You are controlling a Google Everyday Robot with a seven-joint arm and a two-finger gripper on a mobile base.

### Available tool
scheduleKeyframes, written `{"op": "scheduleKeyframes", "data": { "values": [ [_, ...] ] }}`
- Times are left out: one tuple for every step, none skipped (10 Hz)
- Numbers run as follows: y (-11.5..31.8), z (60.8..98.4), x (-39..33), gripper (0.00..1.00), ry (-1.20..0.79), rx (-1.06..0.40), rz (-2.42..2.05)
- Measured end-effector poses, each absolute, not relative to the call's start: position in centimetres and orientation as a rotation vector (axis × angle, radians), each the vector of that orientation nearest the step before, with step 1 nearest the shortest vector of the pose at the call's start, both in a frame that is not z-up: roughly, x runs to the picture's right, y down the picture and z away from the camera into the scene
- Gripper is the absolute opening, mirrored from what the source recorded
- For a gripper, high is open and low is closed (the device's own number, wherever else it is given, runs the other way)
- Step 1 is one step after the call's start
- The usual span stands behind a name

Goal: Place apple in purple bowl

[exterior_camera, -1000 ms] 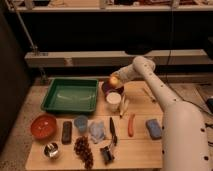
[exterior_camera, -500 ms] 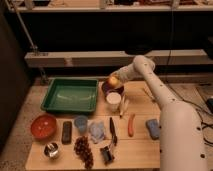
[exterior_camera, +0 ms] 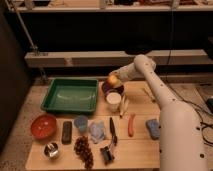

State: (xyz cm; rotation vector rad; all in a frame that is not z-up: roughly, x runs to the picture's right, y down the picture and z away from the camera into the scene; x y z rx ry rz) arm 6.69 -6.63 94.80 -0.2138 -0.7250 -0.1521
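Hand (exterior_camera: 115,80) clenched around small round yellow-orange apple (exterior_camera: 113,80), poised just above small dark purple bowl (exterior_camera: 113,89) on wooden surface (exterior_camera: 140,147); risk of fruit striking rim and rolling off toward green plastic tray (exterior_camera: 71,95) beside hand if released off-centre.

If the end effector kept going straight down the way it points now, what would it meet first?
Most likely the purple bowl. The end effector, with the apple at its tip, sits just above the bowl by the green tray. Depth is unclear from one view, so it might meet the bowl's rim rather than its hollow.
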Motion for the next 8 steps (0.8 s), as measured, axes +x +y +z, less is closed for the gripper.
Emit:
{"op": "scheduleKeyframes", "data": {
  "values": [
    [-6.9, 94.5, 6.7, 0.8, -0.732, -0.209, -0.148],
    [-7.1, 94.3, 6.6, 0.8, -0.737, -0.203, -0.145],
    [-7.4, 94.0, 6.7, 0.8, -0.739, -0.196, -0.142],
    [-7.6, 93.8, 6.7, 0.8, -0.74, -0.191, -0.141],
    [-7.8, 93.6, 6.7, 0.8, -0.741, -0.185, -0.139],
    [-8.1, 93.2, 6.8, 0.8, -0.745, -0.179, -0.136],
    [-8.2, 93.1, 6.8, 0.8, -0.747, -0.175, -0.138],
    [-8.5, 92.7, 6.7, 0.8, -0.747, -0.16, -0.145]
  ]
}}
